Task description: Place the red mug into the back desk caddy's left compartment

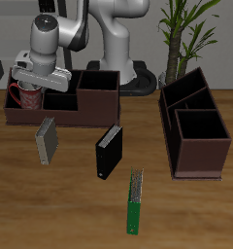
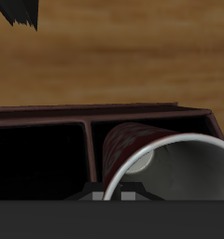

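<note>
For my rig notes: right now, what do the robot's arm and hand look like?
The arm is built of rounded white and light grey segments with dark joints and gaps between them. The hand is a boxy pale grey block below a rounded silver-grey wrist housing. No cables or markings can be made out. In the wrist view only a dark body edge with small grey parts shows; the fingers are not distinguishable.

Before me on the wooden counter (image 1: 70, 204) a grey book (image 1: 46, 142) stands upright, with a black book (image 1: 109, 151) standing tilted just beside it. Nearer the front edge rests a green book (image 1: 136, 202). A second dark brown caddy (image 1: 194, 128) sits end-on, a potted plant (image 1: 179, 34) behind it.
</note>
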